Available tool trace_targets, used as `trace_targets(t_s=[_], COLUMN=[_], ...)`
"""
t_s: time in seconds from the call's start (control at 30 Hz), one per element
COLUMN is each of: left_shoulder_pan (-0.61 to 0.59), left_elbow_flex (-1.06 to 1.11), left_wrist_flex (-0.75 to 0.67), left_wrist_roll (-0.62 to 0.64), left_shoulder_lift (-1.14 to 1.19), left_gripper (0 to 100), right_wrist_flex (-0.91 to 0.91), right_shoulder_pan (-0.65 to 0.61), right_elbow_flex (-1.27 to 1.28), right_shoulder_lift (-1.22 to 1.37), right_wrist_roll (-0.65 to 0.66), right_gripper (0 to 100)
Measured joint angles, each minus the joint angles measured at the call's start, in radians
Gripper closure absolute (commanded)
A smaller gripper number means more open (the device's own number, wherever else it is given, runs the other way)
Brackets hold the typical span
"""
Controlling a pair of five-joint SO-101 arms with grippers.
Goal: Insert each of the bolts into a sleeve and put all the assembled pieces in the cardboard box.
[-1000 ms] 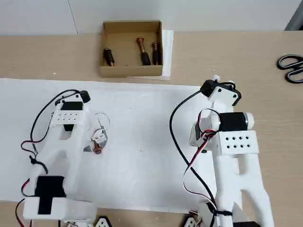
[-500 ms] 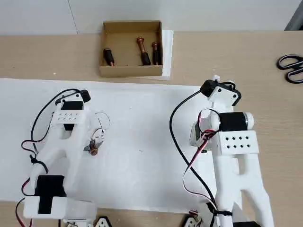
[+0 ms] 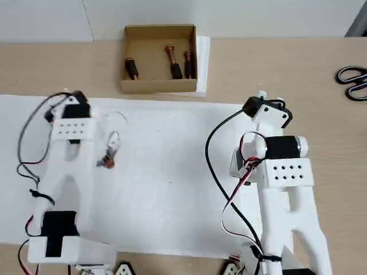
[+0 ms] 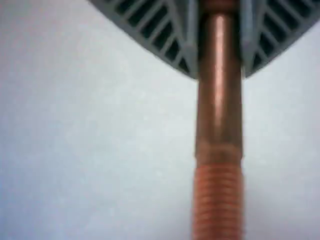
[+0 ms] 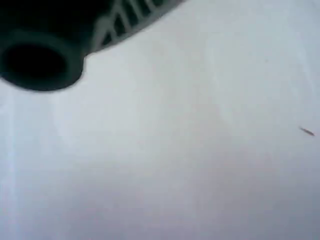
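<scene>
My left gripper (image 3: 112, 146) is shut on a copper bolt (image 3: 105, 162) and holds it over the white sheet, left of centre. In the left wrist view the bolt (image 4: 218, 150) sticks out from between the grey ribbed jaws, threaded end outward. My right gripper (image 3: 235, 164) hangs low over the sheet on the right. In the right wrist view a black sleeve (image 5: 37, 62) shows its open end, lying against a ribbed finger (image 5: 125, 22). The cardboard box (image 3: 129, 86) stands at the far edge and holds three assembled pieces (image 3: 174, 62).
A white paper sheet (image 3: 172, 189) covers most of the wooden table (image 3: 287, 63). Black scissors (image 3: 352, 82) lie at the far right edge. A white pad (image 3: 203, 63) sticks out from under the box's right side.
My left arm has swung away from the front and to the left, carrying the bolt with it toward the far side. The right arm has kept still.
</scene>
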Motion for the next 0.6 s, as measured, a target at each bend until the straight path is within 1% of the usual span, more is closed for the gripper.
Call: trace_targets(t_s=[0.1,0.27,0.43,0.6], left_shoulder_pan=[-0.035,-0.038,-0.029,-0.026], left_elbow_flex=[-0.015,-0.017,-0.017,-0.017], left_wrist_flex=[0.020,0.074,0.101,0.077], left_wrist_roll=[0.008,0.017,0.115,0.212], left_shoulder_lift=[0.000,0.002,0.002,0.002], left_gripper=[99,99,99,99], right_wrist_flex=[0.000,0.000,0.000,0.000], right_shoulder_pan=[0.000,0.000,0.000,0.000], right_elbow_flex=[0.000,0.000,0.000,0.003], right_shoulder_lift=[0.000,0.000,0.000,0.000], right_wrist_roll=[0.000,0.000,0.000,0.000], right_gripper=[99.6,99.6,99.6,99.6])
